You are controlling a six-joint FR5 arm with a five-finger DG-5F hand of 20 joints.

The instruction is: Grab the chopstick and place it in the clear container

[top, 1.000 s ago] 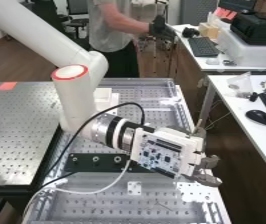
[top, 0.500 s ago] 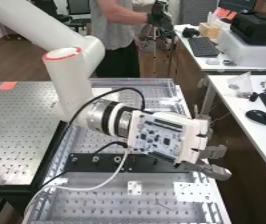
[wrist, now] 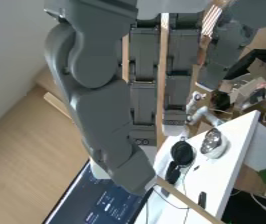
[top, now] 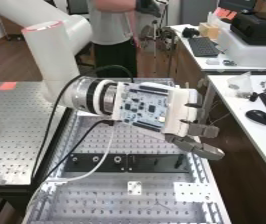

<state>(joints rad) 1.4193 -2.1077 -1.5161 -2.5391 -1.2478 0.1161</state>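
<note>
The hand (top: 200, 147) is out over the bench's right edge in the high view, its back with a circuit board facing the camera. In the wrist view the hand (wrist: 107, 112) has its thumb curled over a thin wooden chopstick (wrist: 185, 198), which slants from behind the thumb and sticks out past its tip. The fingers' grip on the far side is partly hidden by the thumb. A clear container (top: 239, 86) is on the white desk at the right in the high view.
The perforated metal bench (top: 110, 200) lies below the arm, with a black bar (top: 127, 162) across it. The white desk (top: 240, 120) also holds a black mouse (top: 259, 117) and a keyboard. A silver round object (wrist: 213, 143) is on a white tabletop in the wrist view.
The hand has shifted up and to the left in the high view and turned, with its circuit board now facing the camera more squarely. The arm's wrist has moved left too.
</note>
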